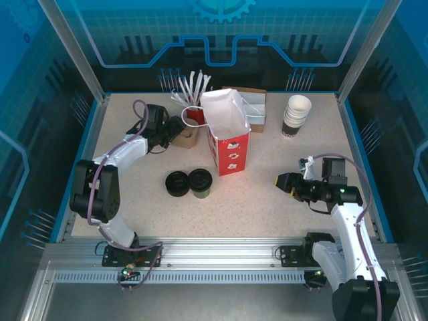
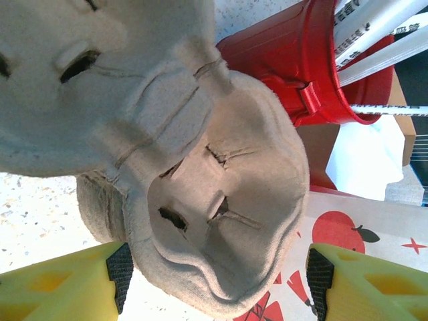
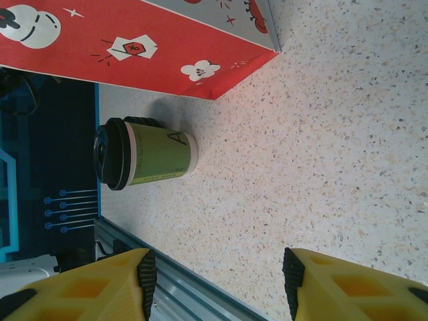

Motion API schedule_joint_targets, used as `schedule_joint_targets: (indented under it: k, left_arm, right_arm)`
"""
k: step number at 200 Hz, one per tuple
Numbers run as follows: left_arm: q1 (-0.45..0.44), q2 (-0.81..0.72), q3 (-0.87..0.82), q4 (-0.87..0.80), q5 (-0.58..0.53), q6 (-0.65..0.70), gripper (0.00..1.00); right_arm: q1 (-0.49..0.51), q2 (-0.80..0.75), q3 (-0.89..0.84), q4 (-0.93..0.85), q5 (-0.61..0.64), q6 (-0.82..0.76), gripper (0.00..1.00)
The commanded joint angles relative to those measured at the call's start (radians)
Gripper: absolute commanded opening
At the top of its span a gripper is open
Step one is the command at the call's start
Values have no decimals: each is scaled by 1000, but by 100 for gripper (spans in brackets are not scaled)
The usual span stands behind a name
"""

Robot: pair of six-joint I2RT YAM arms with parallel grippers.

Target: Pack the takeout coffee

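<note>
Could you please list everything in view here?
Coffee: one, olive-green, black lid, front centre.
Lids: one stack, black, left of coffee.
Bag: one, red, open, centre.
Cups: one stack, white-rimmed, back right.
Box: one, brown, behind bag.
Red cup: one, red, back left, holding white straws.
Carrier: one, grey-brown pulp, beside red cup.
Table: one, speckled beige.
Left gripper: one, yellow, either side of carrier.
Right gripper: one, yellow, open, empty, right side.
</note>
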Motion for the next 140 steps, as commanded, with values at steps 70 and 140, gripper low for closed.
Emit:
schedule_joint_targets:
  k: [70,140]
  left_arm:
    - [17,-3,-11,51,5,-61,66]
    - [27,1,-46,91,9,-102,58]
  right_arm:
    - [-19,-4,-7,-10,-30,-20,55]
    - [-19,-5,-6,-9,-30,-20,55]
